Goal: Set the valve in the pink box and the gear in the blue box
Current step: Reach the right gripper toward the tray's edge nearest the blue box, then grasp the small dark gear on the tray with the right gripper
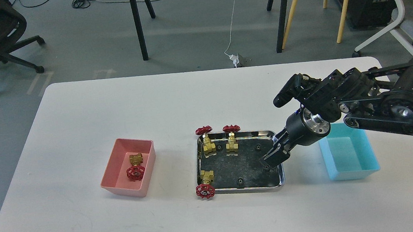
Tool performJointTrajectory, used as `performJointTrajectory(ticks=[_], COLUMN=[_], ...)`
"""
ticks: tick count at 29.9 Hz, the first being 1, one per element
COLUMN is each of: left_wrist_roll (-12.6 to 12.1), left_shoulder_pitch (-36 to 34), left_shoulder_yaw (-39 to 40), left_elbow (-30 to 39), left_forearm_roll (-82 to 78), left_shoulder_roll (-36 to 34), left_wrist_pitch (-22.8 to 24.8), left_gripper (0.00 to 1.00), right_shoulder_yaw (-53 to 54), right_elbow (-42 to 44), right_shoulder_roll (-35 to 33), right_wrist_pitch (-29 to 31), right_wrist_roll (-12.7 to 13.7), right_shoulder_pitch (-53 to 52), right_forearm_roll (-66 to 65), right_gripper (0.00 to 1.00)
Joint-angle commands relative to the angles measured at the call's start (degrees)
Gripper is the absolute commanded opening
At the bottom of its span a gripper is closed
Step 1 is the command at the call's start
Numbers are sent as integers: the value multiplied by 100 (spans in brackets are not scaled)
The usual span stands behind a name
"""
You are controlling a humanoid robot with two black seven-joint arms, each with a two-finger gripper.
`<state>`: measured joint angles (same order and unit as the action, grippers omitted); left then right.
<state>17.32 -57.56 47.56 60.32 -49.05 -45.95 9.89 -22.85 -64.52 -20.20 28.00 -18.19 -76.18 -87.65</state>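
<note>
One valve (135, 167) lies inside the pink box (114, 173) at the left. Three more valves (206, 139), (231, 137), (205, 184) lie on the steel tray (280, 179) in the middle, their red handwheels over its rim. Small black gears (258, 147), (240, 182) lie on the tray's dark floor. My right gripper (268, 162) is still above the tray's right end, its tips well above the gears (265, 169). Its dark fingers blend with the tray, so I cannot tell their gap. The blue box (352, 171) stands right of the tray, partly under my right arm; its visible floor is bare. My left gripper is out of view.
The white table (74, 119) ends close in front of the boxes and the tray. Chairs, table legs and cables stand on the floor beyond the far edge. My right forearm (384, 107) hangs over the blue box's back part.
</note>
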Motion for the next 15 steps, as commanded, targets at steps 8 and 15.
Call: performJointTrajectory(ticks=[8, 15], left_wrist_roll=[26, 35], left_shoulder_pitch=[-54, -62], left_shoulder_yaw=[-1, 96], left_elbow=[-46, -90], left_forearm_roll=[1, 1], left_shoulder_roll=[-98, -116], left_wrist_pitch=[-137, -146], left_gripper=[99, 99], right_shoulder_yaw=[-554, -624], right_elbow=[1134, 1372], right_shoulder_roll=[1009, 1299], right_wrist_pitch=[0, 0], right_wrist_roll=[0, -9], right_shoulder_pitch=[287, 411], right_forearm_roll=[-32, -41], right_gripper=[97, 92])
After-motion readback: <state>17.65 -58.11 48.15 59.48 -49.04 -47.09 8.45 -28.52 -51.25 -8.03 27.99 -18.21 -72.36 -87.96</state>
